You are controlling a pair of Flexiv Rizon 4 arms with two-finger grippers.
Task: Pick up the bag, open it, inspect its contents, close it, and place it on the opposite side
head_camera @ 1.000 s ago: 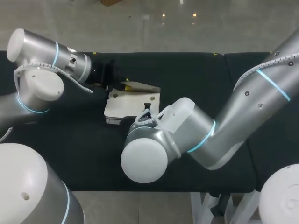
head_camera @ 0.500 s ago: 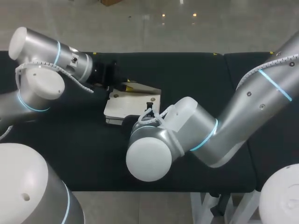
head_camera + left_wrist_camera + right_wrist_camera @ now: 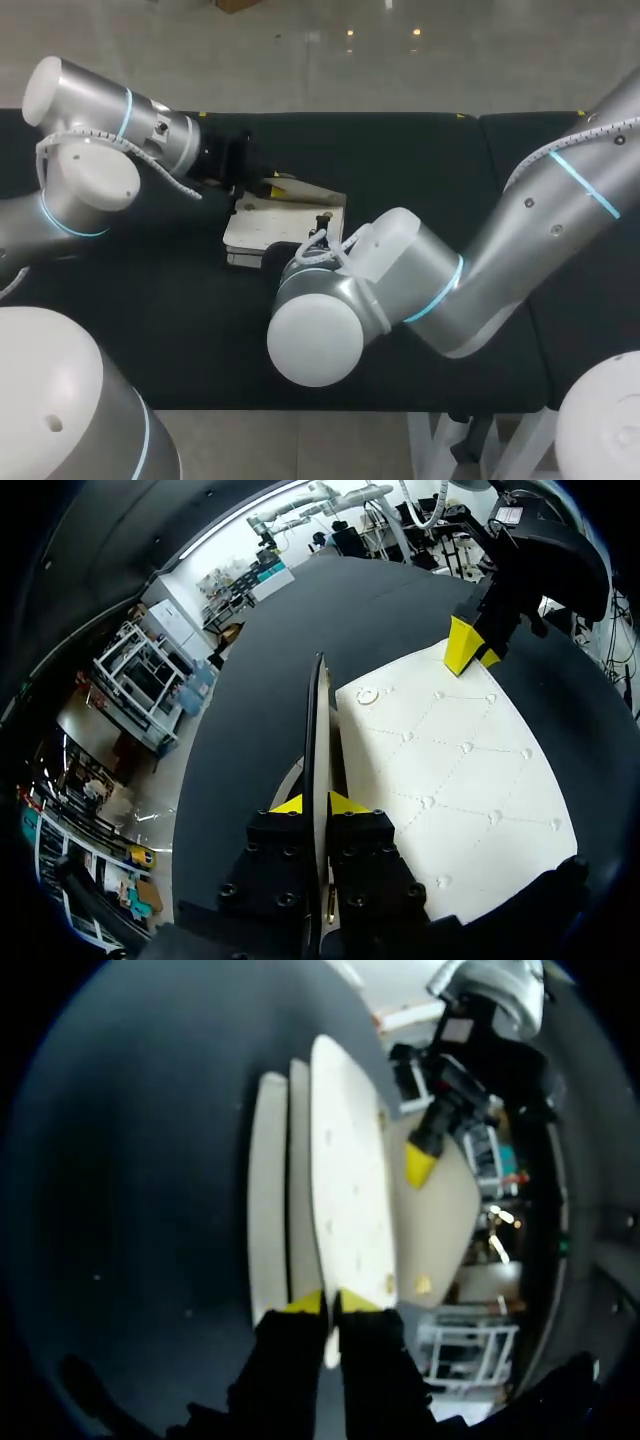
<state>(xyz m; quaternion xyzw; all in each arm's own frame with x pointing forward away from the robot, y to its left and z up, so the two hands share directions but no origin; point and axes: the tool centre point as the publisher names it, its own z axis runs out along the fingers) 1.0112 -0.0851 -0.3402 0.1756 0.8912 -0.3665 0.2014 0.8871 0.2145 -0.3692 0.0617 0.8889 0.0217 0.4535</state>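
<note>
A white quilted bag (image 3: 283, 222) lies on the black table, near its middle. My left gripper (image 3: 250, 186) is at the bag's far-left corner. In the left wrist view this gripper (image 3: 316, 804) is shut on a thin upright edge of the bag, with the quilted flap (image 3: 450, 770) spread flat beside it. My right gripper (image 3: 321, 222) is at the bag's near-right edge. In the right wrist view it (image 3: 329, 1303) is shut on the edge of the white flap (image 3: 345, 1185), and two more layers of the bag (image 3: 268, 1195) show beside it. Each wrist view shows the other arm's yellow fingertip.
The black table (image 3: 420, 170) stretches bare to the right of the bag and along its far side. My right arm's bulky wrist (image 3: 320, 325) hangs over the table's front part, close to the bag.
The right gripper's fingers have come together on the flap's edge. The right wrist shifted slightly. The left arm and the bag stayed almost still.
</note>
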